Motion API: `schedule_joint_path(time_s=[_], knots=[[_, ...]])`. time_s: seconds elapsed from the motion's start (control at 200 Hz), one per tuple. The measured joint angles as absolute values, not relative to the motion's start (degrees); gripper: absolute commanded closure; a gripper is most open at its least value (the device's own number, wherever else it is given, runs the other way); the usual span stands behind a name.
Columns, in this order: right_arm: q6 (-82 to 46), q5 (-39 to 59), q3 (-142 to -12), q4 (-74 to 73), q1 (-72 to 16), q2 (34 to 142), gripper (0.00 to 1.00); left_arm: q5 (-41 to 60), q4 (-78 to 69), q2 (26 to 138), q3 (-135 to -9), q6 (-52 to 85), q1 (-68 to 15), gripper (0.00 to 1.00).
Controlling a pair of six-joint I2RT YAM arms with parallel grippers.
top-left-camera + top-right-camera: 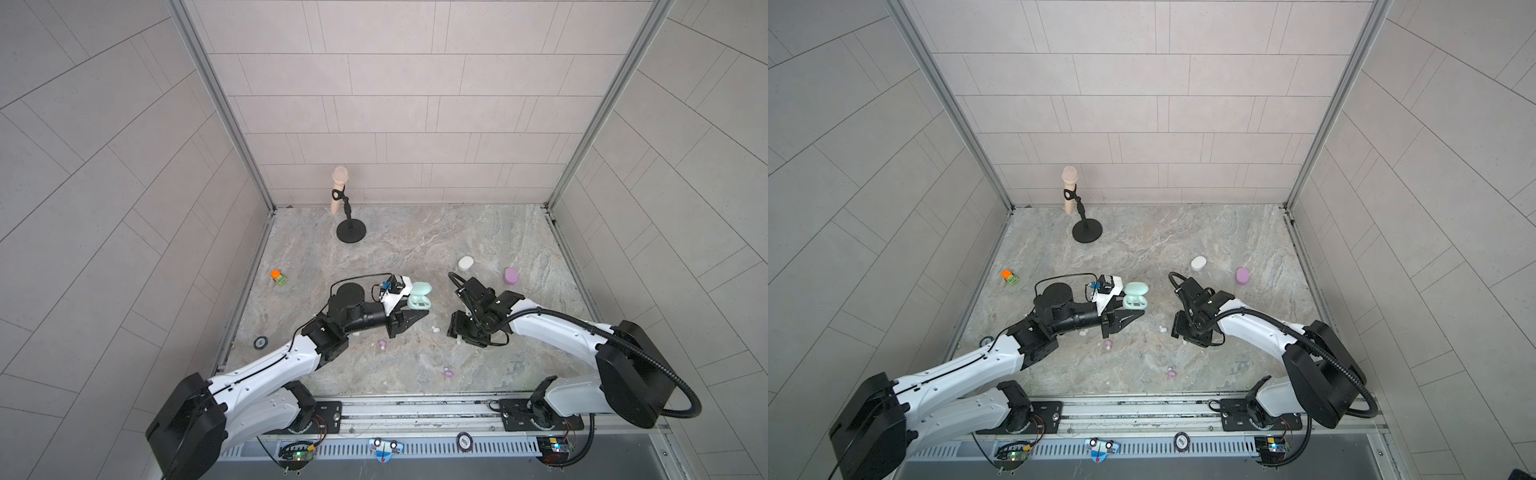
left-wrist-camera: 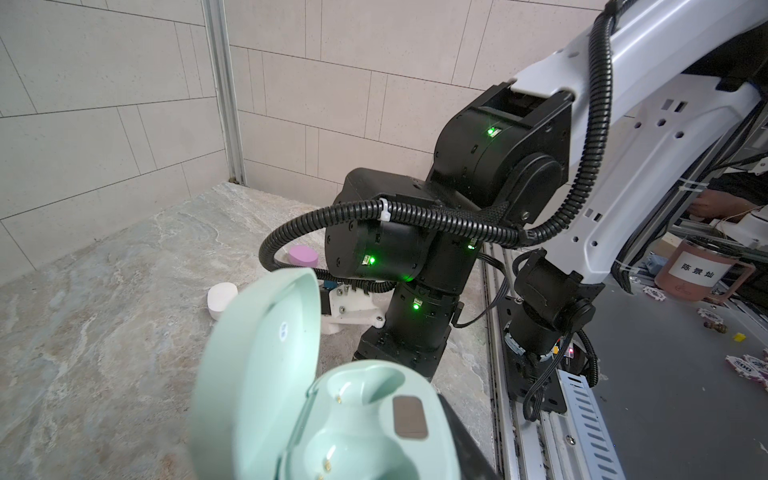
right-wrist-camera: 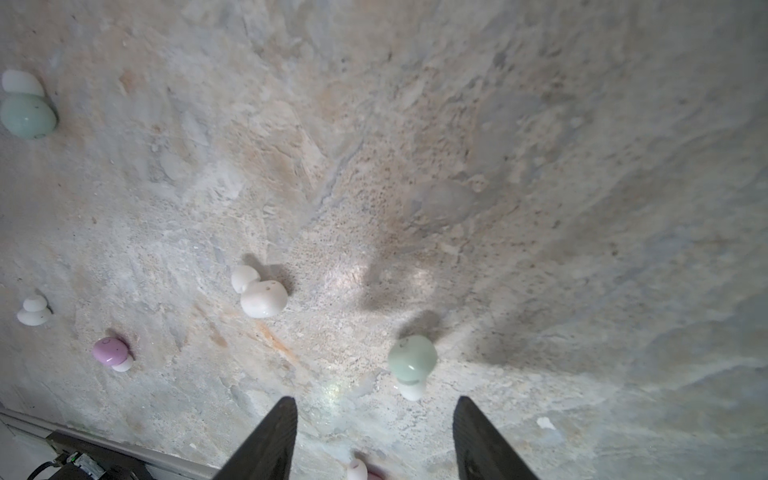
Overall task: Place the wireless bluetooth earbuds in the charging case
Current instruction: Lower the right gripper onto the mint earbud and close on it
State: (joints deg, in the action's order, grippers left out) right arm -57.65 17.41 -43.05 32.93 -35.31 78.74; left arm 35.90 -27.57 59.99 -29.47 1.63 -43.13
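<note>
- Green earbud: lies loose on the worktop, right of the green case, just past the tips of the right fingers and nearer one tip than the other.
- Other earbuds: a second green earbud, two white earbuds and two lilac earbuds, all scattered in front of the green case. None is in it.
- Green case: lid up, both pockets bare, gripped by the closed left fingers.
- Right fingers: parted, holding nothing.
- Risks, as judged:
  - The off-centre bud may get nudged aside or squirt out when the fingers close, being small and rounded.
  - A skewed bud may not seat in its pocket.
  - The raised lid narrows the approach.
  - The two arms could meet at the case.
- Surroundings: a white case and a lilac case stand behind and right of the green case. A microphone stand stands far behind it, and a toy block lies far left.
- Obstructions: nothing lies between the right fingers and the green earbud.
</note>
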Motion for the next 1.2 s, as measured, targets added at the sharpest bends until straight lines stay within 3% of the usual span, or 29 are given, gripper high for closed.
schedule_joint_path(time_s=[0.586,1.201], knots=[[-60.45,11.57,-45.74,36.67,-35.31,81.52,0.55,35.66,-27.7,59.02,-29.08,2.42,-43.13,1.0],[-65.01,11.44,-45.78,33.12,-36.03,86.91,0.6,34.33,-28.01,55.13,-27.33,3.03,-43.13,1.0]])
